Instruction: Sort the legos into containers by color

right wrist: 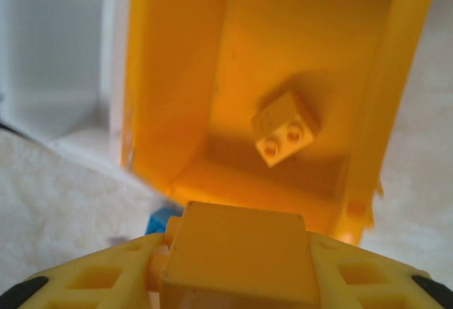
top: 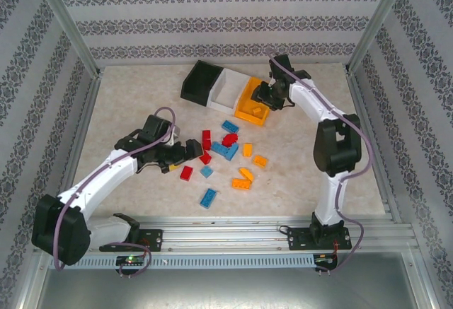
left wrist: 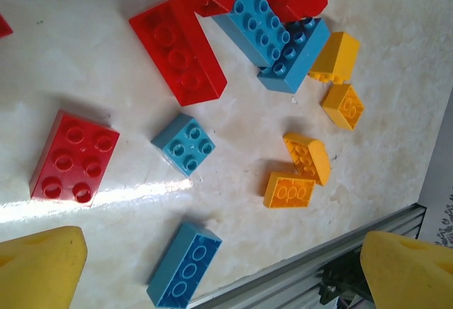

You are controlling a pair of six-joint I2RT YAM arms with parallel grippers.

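Over the orange bin point(right wrist: 177, 76), the right gripper point(top: 266, 102) is opening its jaws to release an orange brick point(right wrist: 241, 249); a second orange brick point(right wrist: 284, 126) lies inside. The left gripper point(left wrist: 223, 270), jaws spread wide, hovers above loose legos point(left wrist: 182, 143) on the bench point(left wrist: 85, 61).

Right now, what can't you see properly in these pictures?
- Black bin, top view: the inside is too dark to tell what it holds.
- Orange bin, top view: the right hand covers part of it.
- Blue brick, right wrist view: mostly hidden behind the brick between the jaws.
- Red brick, left wrist view: cut off by the left edge.
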